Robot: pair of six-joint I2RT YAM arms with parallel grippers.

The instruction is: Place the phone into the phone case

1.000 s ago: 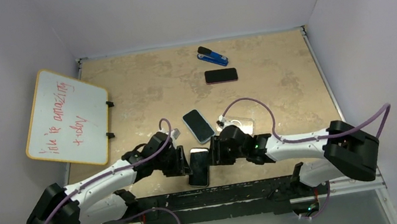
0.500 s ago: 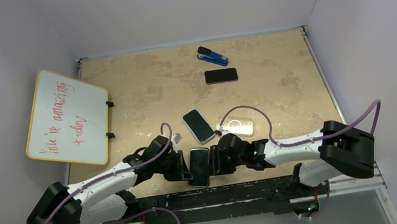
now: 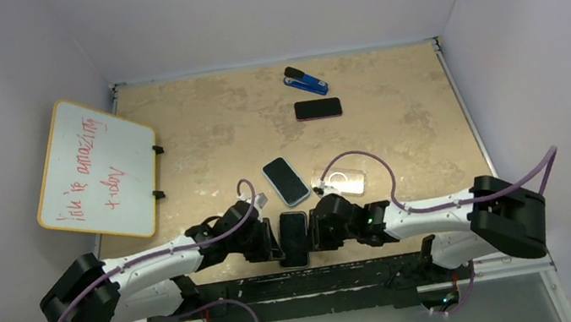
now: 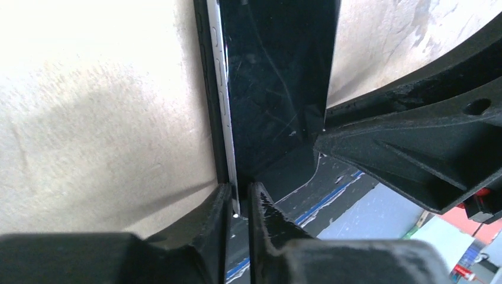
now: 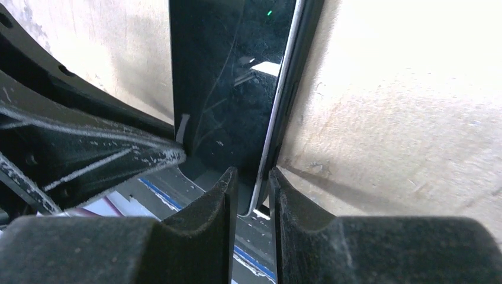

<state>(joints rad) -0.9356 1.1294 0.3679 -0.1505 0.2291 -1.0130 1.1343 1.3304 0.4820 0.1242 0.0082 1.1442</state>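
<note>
A black phone with a silver rim (image 3: 294, 239) lies at the table's near edge, its near end just short of the black rail. My left gripper (image 3: 275, 244) pinches its left edge and my right gripper (image 3: 315, 236) straddles its right edge. In the left wrist view the fingers (image 4: 238, 201) close on the rim of the phone (image 4: 272, 77). In the right wrist view the fingers (image 5: 253, 183) straddle the rim of the phone (image 5: 231, 77). A clear phone case (image 3: 341, 181) lies flat just behind the right gripper.
A phone in a light blue case (image 3: 285, 181) lies behind the held phone. Another black phone (image 3: 317, 108) and a blue stapler (image 3: 305, 81) lie farther back. A whiteboard (image 3: 94, 168) leans at the left. The black rail (image 3: 350, 275) runs along the near edge.
Both grippers closed further on the phone. The phone shifted slightly right and turned straighter, its near end staying about at the table's edge.
</note>
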